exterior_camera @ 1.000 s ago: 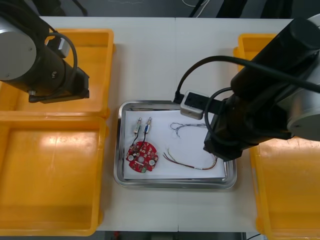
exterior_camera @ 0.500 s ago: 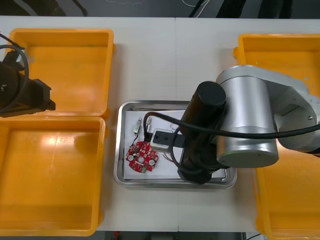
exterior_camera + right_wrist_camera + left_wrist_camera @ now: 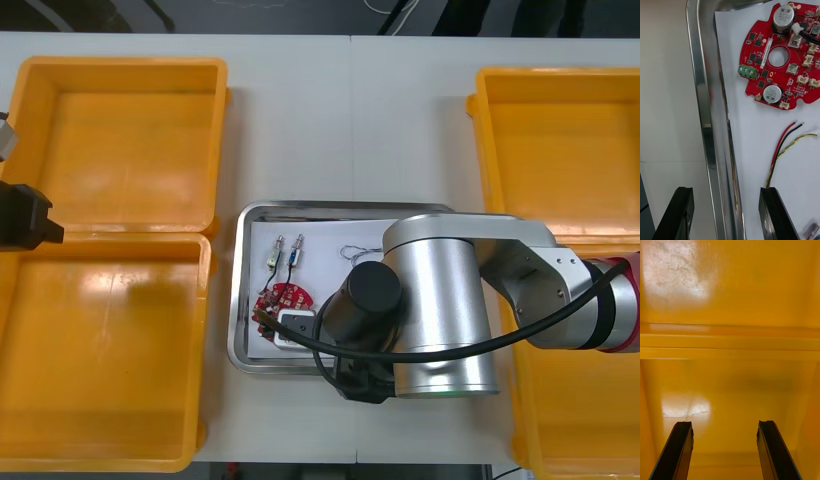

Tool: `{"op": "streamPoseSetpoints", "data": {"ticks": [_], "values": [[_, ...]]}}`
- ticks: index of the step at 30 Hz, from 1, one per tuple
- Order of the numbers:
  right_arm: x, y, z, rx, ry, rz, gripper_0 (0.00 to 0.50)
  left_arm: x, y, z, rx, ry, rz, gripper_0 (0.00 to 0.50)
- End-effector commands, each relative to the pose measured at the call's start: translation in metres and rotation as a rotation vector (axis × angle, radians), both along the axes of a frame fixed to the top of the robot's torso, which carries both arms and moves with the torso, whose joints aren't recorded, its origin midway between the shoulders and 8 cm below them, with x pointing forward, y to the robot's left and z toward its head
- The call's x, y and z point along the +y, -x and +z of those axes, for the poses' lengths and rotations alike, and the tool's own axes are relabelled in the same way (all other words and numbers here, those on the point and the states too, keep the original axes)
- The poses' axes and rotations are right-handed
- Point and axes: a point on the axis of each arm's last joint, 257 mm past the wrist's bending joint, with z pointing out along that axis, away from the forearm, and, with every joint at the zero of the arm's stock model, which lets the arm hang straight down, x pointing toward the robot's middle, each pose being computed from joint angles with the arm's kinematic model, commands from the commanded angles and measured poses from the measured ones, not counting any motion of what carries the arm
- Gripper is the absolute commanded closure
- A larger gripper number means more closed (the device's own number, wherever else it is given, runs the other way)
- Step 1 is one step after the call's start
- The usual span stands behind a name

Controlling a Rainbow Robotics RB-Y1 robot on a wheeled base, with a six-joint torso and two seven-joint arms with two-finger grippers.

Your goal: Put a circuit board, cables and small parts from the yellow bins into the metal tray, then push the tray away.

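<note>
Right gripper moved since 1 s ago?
Yes. In the front view the right arm swung from the right side of the tray leftward to its near rim. The right gripper, open, straddles that rim. The left gripper hangs open over a bin.

Mirror-shiny metal tray point(image 3: 710, 112); glossy, smooth plastic yellow bins point(image 3: 120, 140)
</note>
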Motion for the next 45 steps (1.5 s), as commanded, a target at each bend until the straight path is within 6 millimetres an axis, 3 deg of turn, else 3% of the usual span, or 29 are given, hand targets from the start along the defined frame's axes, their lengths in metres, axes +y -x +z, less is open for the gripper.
{"op": "streamPoseSetpoints", "data": {"ticks": [1,17,38,45], "values": [[0.022,0.009,0.001,-0.017,0.000,0.102,0.000,0.016,0.008,0.013,-0.023,-0.060,-0.017,0.000],[0.017,0.007,-0.036,-0.036,0.086,0.115,0.000,0.021,0.010,0.012,-0.022,-0.073,-0.017,0.000],[0.014,0.006,-0.049,-0.094,0.118,0.151,0.000,0.021,0.010,0.012,-0.022,-0.073,-0.017,0.000],[0.012,-0.004,-0.055,-0.095,0.130,0.133,0.000,0.021,0.010,0.012,-0.022,-0.073,-0.017,0.000]]}}
